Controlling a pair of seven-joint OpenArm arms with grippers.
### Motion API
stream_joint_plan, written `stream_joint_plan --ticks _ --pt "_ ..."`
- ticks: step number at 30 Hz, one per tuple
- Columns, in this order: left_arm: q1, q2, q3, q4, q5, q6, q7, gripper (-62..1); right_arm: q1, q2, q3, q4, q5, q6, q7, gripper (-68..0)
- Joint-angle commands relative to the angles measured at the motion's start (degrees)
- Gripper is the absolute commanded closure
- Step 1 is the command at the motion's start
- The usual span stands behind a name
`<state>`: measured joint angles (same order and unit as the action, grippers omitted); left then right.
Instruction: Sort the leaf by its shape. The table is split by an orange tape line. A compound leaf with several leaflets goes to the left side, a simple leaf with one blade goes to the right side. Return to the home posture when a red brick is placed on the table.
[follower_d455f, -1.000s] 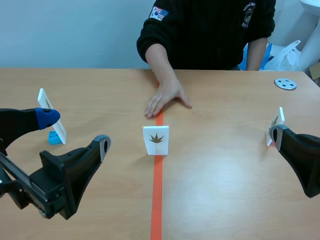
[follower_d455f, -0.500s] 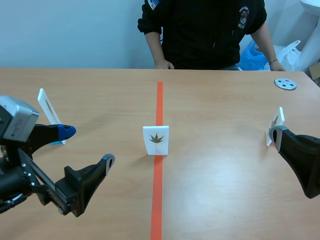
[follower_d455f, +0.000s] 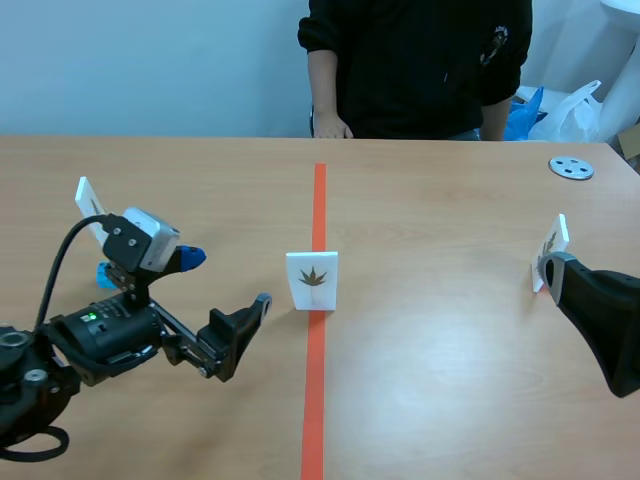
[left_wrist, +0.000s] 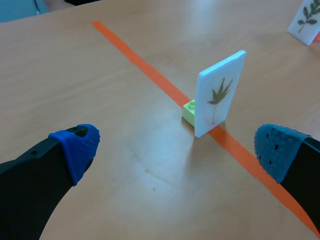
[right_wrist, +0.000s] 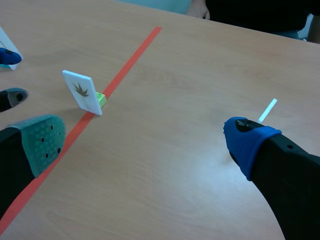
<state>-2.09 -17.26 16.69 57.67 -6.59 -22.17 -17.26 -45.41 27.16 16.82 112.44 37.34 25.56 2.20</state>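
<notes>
A white card with a dark, finger-lobed leaf (follower_d455f: 312, 281) stands upright on the orange tape line (follower_d455f: 315, 400), held by a small green brick (left_wrist: 190, 111). My left gripper (follower_d455f: 226, 280) hovers low just left of the card, open, with nothing between its blue pads. In the left wrist view the card (left_wrist: 219, 95) stands ahead of the open gripper (left_wrist: 175, 150), toward the right finger. My right gripper (right_wrist: 145, 142) is open and far from the card (right_wrist: 82, 91), at the table's right edge (follower_d455f: 600, 320).
A white leaf card (follower_d455f: 92, 203) on a blue brick stands behind my left arm. Another leaf card (follower_d455f: 552, 245) stands at the right, beside my right arm. A metal disc (follower_d455f: 571, 168) lies far right. A person (follower_d455f: 420, 60) stands across the table.
The person's hand has left the tape line and drawn back to the far edge. My left arm has swung forward and down toward the card. The right arm has not moved.
</notes>
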Motion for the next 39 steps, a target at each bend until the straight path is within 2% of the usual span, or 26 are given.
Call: stream_joint_plan --ticks 1,4,11,14,20,25,27,29,33,39 --pt "-1.86 1.09 0.96 -0.09 0.85 -0.11 -2.21 -62.3 0.63 0.44 0.63 0.26 0.39 -0.02 0.46 -67.9" --pt "-5.31 2.47 3.50 -4.66 3.34 -0.09 -5.07 -62.3 0.63 0.44 0.63 0.26 0.39 -0.02 0.44 -67.9" --pt "-12.24 6.40 9.01 -13.25 6.23 -0.07 -8.96 -62.3 0.63 0.44 0.63 0.26 0.39 -0.04 0.46 -67.9" --pt "-14.40 7.93 11.04 -16.13 6.25 0.52 -8.94 -62.3 0.63 0.44 0.63 0.26 0.39 -0.04 0.46 -67.9" --pt "-17.18 11.37 12.96 -20.81 6.25 3.72 -10.05 -62.3 0.63 0.44 0.63 0.26 0.39 -0.04 0.46 -67.9" --pt "-17.31 13.42 12.96 -23.74 6.23 8.15 -10.25 -62.3 0.63 0.42 0.63 0.26 0.42 -0.02 0.42 -67.9" --pt "-17.29 13.44 12.96 -25.11 6.19 9.35 -10.36 -58.6 0.63 0.42 0.63 0.26 0.42 -0.02 0.44 -67.9" --pt "-17.11 13.44 12.96 -25.88 5.03 9.42 -11.39 -55.0 0.63 0.42 0.63 0.26 0.44 -0.02 0.44 -67.9" --pt "-16.83 13.42 12.96 -25.88 2.86 9.40 -14.75 -55.0 0.63 0.42 0.63 0.26 0.42 -0.02 0.46 -67.9" --pt "-16.79 14.23 12.98 -25.90 2.73 9.40 -13.09 -55.0 0.63 0.42 0.63 0.26 0.46 -0.02 0.48 -67.9"
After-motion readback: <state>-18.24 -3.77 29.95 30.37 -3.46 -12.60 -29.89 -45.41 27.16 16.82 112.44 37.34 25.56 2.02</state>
